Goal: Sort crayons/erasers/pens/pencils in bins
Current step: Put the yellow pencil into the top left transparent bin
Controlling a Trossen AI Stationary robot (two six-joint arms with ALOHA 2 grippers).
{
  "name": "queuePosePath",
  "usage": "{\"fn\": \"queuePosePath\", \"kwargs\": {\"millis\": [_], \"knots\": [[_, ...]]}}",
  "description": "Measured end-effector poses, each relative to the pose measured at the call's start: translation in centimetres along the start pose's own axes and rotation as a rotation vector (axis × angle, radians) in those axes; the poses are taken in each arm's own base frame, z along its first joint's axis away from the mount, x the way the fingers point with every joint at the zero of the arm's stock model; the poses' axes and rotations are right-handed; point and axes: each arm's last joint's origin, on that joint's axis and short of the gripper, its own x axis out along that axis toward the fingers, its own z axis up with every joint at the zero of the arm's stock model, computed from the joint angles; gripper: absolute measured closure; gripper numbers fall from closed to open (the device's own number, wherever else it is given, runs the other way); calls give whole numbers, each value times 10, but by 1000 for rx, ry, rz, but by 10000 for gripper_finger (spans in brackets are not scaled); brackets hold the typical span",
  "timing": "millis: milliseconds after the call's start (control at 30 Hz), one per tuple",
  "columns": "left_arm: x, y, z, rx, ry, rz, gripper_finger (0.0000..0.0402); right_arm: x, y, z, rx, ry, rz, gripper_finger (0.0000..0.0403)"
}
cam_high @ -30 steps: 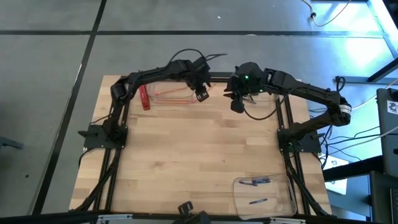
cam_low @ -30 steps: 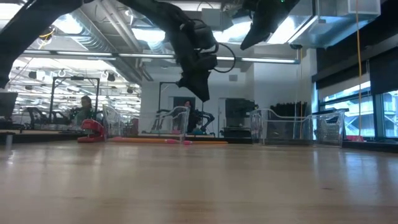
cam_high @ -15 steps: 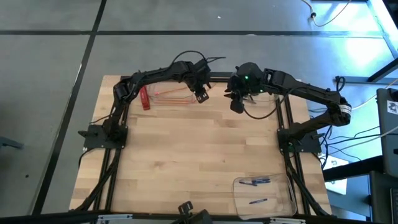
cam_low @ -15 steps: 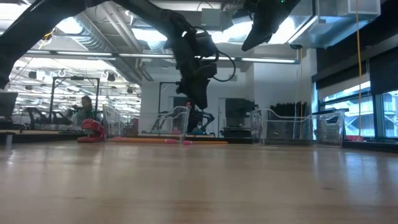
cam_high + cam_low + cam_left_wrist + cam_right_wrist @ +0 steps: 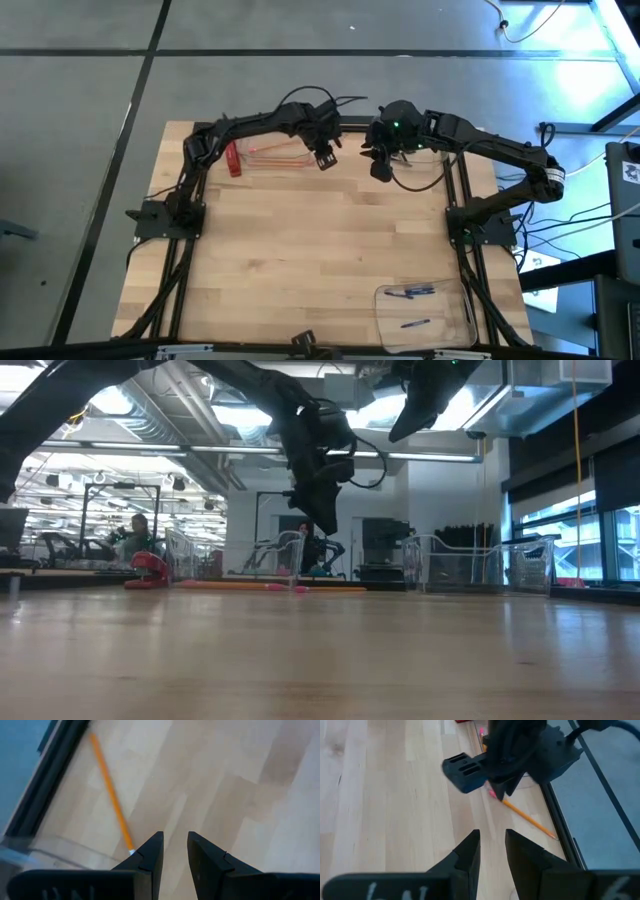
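An orange pencil (image 5: 112, 795) with a pink eraser end lies flat on the table, just beyond a clear bin's corner (image 5: 55, 847). My left gripper (image 5: 324, 160) hangs above it, pointing down, open a little and empty. The pencil's near end is by the left finger (image 5: 147, 855). My right gripper (image 5: 380, 172) hovers higher to the right, slightly open and empty. Its wrist view shows the same pencil (image 5: 530, 820) beyond my left gripper (image 5: 505, 760). The far-left bin (image 5: 275, 152) holds thin red-orange pencils.
A red stapler (image 5: 232, 158) lies left of the far-left bin. A second clear bin (image 5: 385, 320) at the near right holds dark pens (image 5: 415, 291). A third clear bin (image 5: 436, 172) sits under my right arm at the far right. The table's middle is bare wood.
My left gripper has come down a little toward the table by the far-left bin's right end. Its finger gap shows no change.
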Motion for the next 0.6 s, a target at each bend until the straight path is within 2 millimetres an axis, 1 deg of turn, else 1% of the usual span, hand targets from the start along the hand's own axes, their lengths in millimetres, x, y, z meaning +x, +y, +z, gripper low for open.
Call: {"fn": "queuePosePath", "kwargs": {"millis": [167,267,367,467,600], "knots": [[1,-13,1,40,-4,-5,321,0,0,0,0,0,0,308],[2,-14,2,43,-18,-2,312,0,0,0,-1,0,0,308],[6,-10,4,37,-33,6,288,0,0,0,-1,0,0,308],[13,-8,5,34,-39,8,256,0,0,0,-1,0,-1,308],[23,-2,3,26,-9,68,225,0,0,0,0,0,-2,308]]}}
